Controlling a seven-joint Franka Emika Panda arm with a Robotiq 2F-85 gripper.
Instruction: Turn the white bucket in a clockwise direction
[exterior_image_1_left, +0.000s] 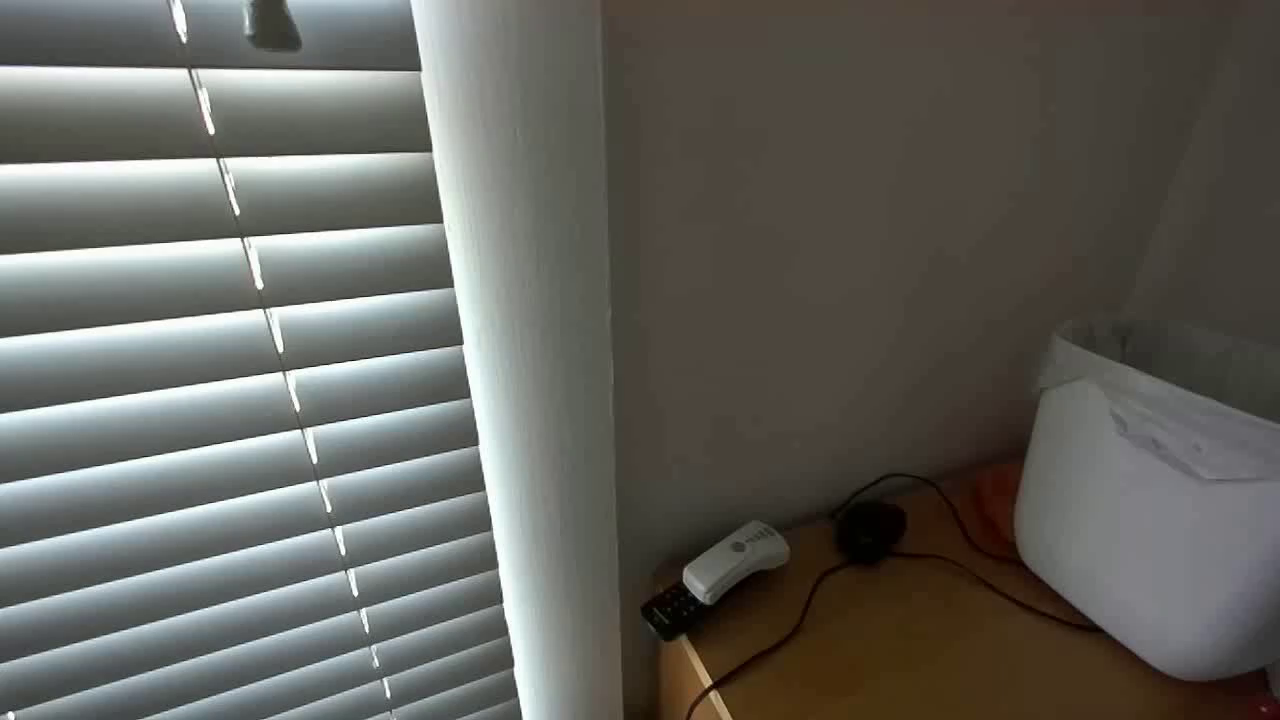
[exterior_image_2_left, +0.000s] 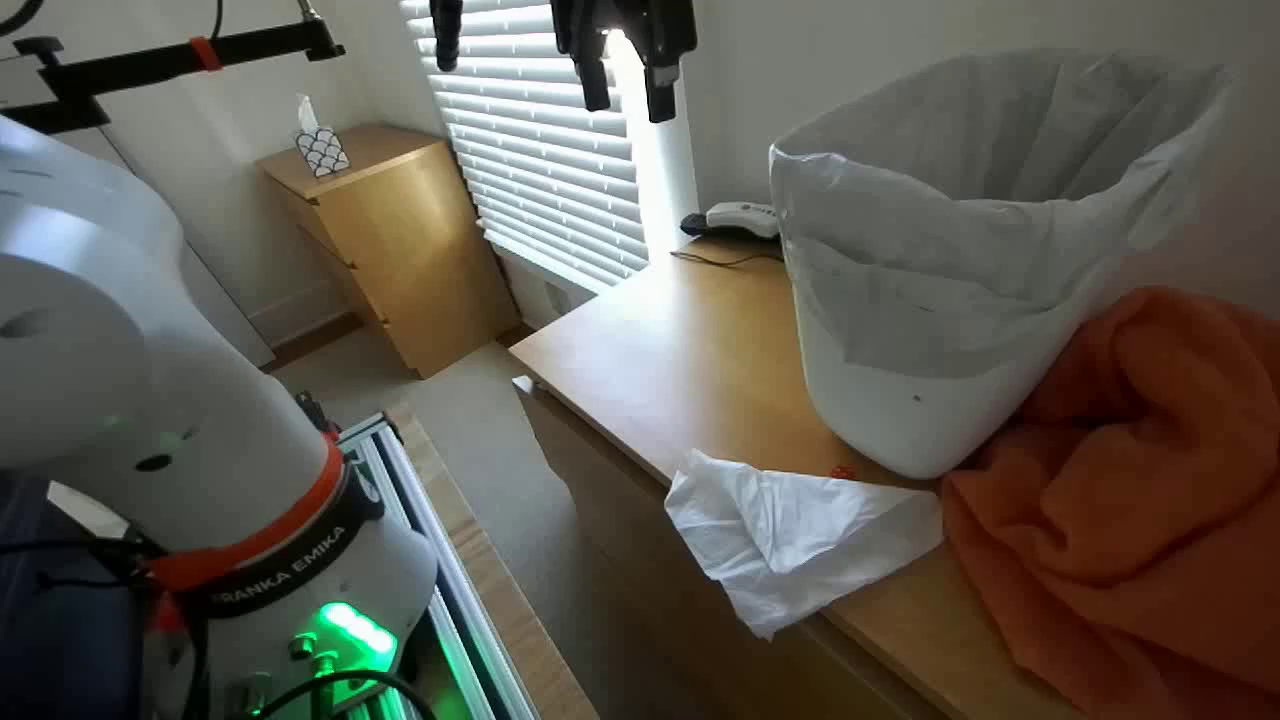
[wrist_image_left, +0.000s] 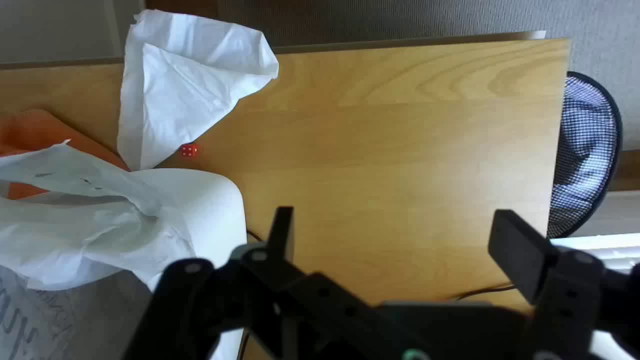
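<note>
Gripper (wrist_image_left: 394, 220) is hanging above the wooden cabinet top (wrist_image_left: 400, 150), its fingers (wrist_image_left: 520, 247) standing wide apart with woodgrain showing between them. White bucket (exterior_image_2_left: 900, 420) is standing upright on that top, beside the orange cloth (exterior_image_2_left: 1150, 490), its liner bag (exterior_image_2_left: 930, 300) draping down the outside. White sheet (wrist_image_left: 185, 90) is overhanging one edge; a red die (wrist_image_left: 189, 150) is lying just beside it.

Orange cloth (exterior_image_2_left: 1150, 480), 1 red die (wrist_image_left: 189, 150), tissue box (exterior_image_2_left: 322, 153)
</note>
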